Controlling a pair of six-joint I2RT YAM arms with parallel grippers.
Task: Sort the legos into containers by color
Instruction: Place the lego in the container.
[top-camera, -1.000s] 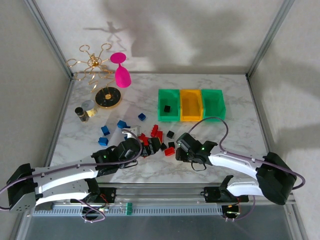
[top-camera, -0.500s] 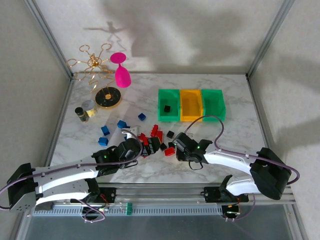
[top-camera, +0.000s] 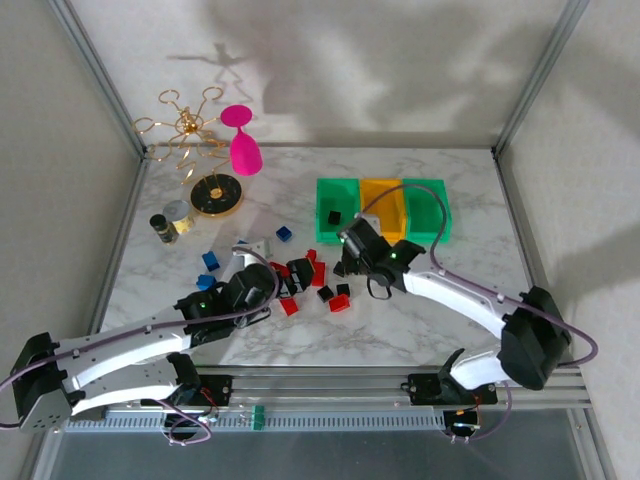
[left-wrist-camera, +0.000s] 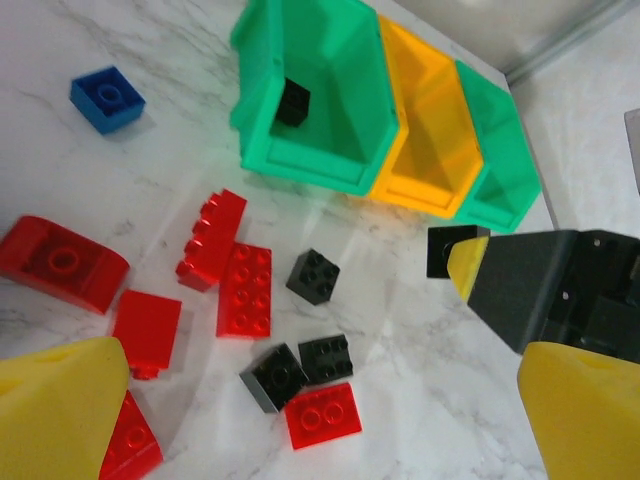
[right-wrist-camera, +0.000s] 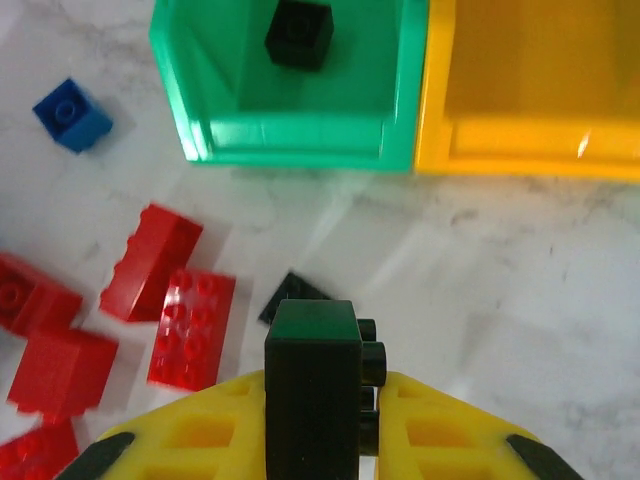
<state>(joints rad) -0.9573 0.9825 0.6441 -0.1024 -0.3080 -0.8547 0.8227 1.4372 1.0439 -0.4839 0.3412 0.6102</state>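
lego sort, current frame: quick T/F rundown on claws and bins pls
1. The right claw is shut on a black lego. True.
2. The left green bin is empty. False: a second black lego lies inside it.
3. The left claw grips a red lego. False: its fingers are wide apart with nothing between them, and the red legos lie on the table.
4. The orange bin sits between the left green bin and the right green bin. True.
5. The blue lego nearest the bins lies in the orange bin. False: it lies on the table, left of the left green bin.
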